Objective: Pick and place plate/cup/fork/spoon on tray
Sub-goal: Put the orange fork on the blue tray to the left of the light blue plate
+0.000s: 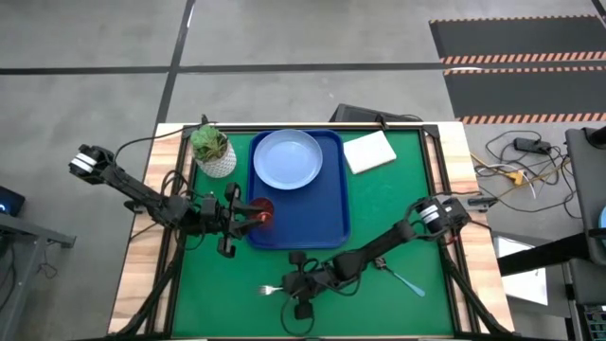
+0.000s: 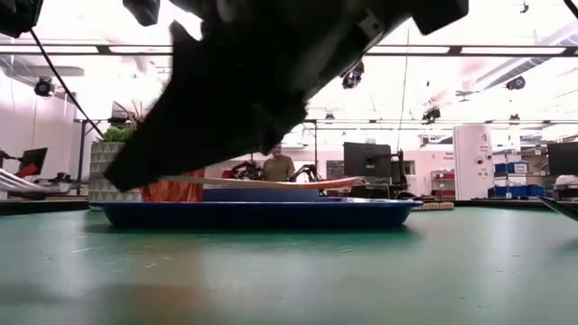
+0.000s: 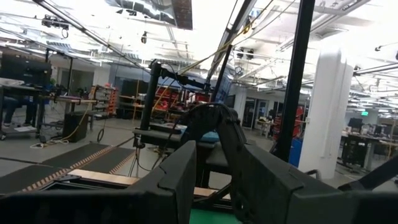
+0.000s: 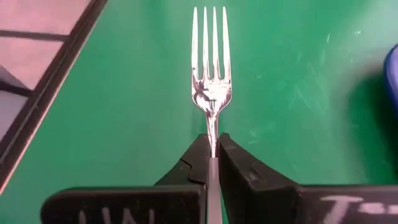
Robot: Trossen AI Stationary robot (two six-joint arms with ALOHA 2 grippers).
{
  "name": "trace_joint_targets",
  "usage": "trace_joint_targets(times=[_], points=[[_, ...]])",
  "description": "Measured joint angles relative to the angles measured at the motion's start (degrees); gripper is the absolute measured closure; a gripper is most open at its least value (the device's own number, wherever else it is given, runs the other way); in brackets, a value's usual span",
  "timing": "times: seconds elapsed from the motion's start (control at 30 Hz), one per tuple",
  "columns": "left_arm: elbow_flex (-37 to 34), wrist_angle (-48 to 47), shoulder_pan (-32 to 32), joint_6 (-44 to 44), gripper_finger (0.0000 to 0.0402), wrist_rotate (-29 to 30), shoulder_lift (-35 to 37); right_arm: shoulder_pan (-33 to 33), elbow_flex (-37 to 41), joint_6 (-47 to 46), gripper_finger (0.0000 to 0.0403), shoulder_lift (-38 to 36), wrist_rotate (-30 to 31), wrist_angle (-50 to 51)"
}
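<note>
The blue tray lies on the green mat. The pale blue plate sits at its far end and the dark red cup at its near left corner. Near the table's front edge my right gripper is shut on the fork, whose tines point toward the table's left. The blue-handled spoon lies on the mat right of that arm. My left gripper stands at the tray's left rim beside the cup, narrowly open, with nothing between its fingers. My right gripper pinches the fork's thin neck, just behind the head, between its two fingers. The fingers come from the table's right, slanting down, and lie along the fork. The head and tines stick out ahead of the fingertips over the mat. The handle runs back between the fingers.
A white pot with a green plant stands left of the tray's far end. A white square pad lies right of it. Bare green mat spreads right of the tray. A person shows far off in the room.
</note>
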State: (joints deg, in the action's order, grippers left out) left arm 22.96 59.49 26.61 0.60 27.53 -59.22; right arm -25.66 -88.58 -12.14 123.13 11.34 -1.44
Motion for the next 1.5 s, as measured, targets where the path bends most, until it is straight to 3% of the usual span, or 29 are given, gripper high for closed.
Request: trace_joint_targets(times=[0.33, 0.43, 0.67, 0.83, 1.07, 1.3, 1.5], points=[[0.00, 0.01, 0.00, 0.00, 0.0292, 0.00, 0.00, -0.87, 0.76, 0.83, 0.0393, -8.28, 0.84, 18.48], [-0.01, -0.01, 0.00, 0.00, 0.0292, -0.01, 0.00, -0.84, 1.94, 1.66, 0.0393, -11.57, 3.95, 23.56], [0.00, 0.01, 0.00, -0.01, 0.0292, -0.02, 0.00, 1.55, 10.30, 3.42, 0.0394, -21.31, 6.70, 24.78], [0.00, -0.01, -0.02, -0.03, 0.0292, -0.02, 0.00, 6.02, 19.29, 6.12, 0.0394, -27.40, 6.21, 17.77], [0.00, 0.04, -0.02, -2.49, 0.0292, -0.02, 0.00, 14.55, 31.29, 11.51, 0.0394, -30.83, -1.73, 3.04], [0.00, 0.06, -0.02, -2.72, 0.0292, -0.02, 0.07, 21.59, 35.75, 14.79, 0.0394, -31.10, -8.69, -4.15], [0.02, 0.06, -0.02, -3.04, 0.0292, -0.02, 0.07, 23.66, 37.78, 14.75, 0.0394, -31.15, -8.84, -6.87]])
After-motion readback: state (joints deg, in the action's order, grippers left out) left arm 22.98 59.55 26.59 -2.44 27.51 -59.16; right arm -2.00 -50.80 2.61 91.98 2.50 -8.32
